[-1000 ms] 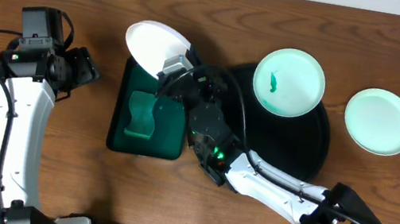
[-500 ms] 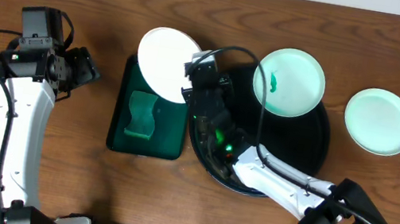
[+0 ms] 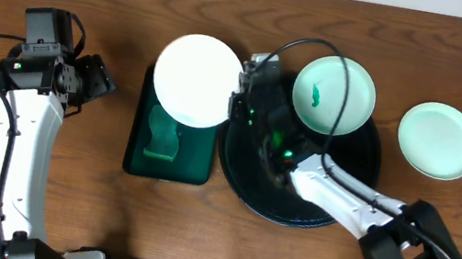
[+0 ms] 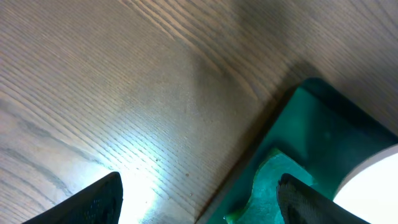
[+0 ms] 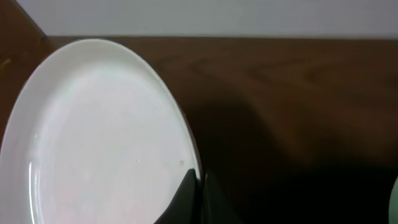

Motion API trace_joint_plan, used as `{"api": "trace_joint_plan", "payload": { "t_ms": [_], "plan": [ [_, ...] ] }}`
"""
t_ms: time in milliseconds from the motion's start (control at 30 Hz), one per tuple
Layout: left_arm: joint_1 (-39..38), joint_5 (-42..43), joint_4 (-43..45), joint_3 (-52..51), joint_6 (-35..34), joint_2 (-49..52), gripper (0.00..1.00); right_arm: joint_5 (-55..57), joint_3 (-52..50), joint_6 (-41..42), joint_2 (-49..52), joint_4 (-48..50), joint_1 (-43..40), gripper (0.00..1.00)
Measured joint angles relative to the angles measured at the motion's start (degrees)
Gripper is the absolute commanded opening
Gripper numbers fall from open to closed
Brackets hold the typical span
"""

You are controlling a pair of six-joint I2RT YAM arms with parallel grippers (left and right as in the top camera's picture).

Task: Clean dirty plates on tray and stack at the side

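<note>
My right gripper (image 3: 239, 94) is shut on the right rim of a white plate (image 3: 194, 79), which hangs face up over the far end of the dark green tray. In the right wrist view the plate (image 5: 93, 137) fills the left side, and the right gripper (image 5: 200, 194) pinches its edge. A second plate (image 3: 334, 95) with a green smear lies on the far part of the black tray (image 3: 348, 181). A third plate (image 3: 438, 141) rests on the table to the right. My left gripper (image 3: 101, 83) stands open and empty, left of the green tray.
The dark green rectangular tray (image 3: 193, 165) holds a green sponge (image 3: 162, 133). In the left wrist view the left gripper (image 4: 199, 205) hovers over bare wood beside that tray's corner (image 4: 323, 124) and the sponge (image 4: 273, 186).
The right arm has swung the held plate rightward and levelled it from a tilt above the green tray. The left arm has not moved.
</note>
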Motion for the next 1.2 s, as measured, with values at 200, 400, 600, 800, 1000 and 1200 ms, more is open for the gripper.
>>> {"api": "trace_joint_plan", "payload": {
  "t_ms": [200,400,600,800,1000,1200],
  "plan": [
    [0.0,0.0,0.0,0.0,0.0,0.0,0.79,-5.27,0.24,4.02,-5.77,-10.01,-4.59,0.01],
    [0.0,0.02,0.0,0.0,0.0,0.0,0.8,-6.88,4.79,5.01,-11.76,-26.97,-8.39,0.01],
    [0.0,0.0,0.0,0.0,0.0,0.0,0.8,-11.26,11.78,5.09,-14.32,-43.08,-14.51,0.01],
    [0.0,0.02,0.02,0.0,0.0,0.0,0.79,-18.73,14.14,5.09,-14.93,-48.65,-22.23,0.01],
    [0.0,0.0,0.0,0.0,0.0,0.0,0.79,-24.46,14.14,5.07,-14.93,-51.91,-28.57,0.01],
    [0.0,0.02,0.0,0.0,0.0,0.0,0.79,-26.49,14.14,3.58,-14.93,-54.58,-31.23,0.01]
  ]
}}
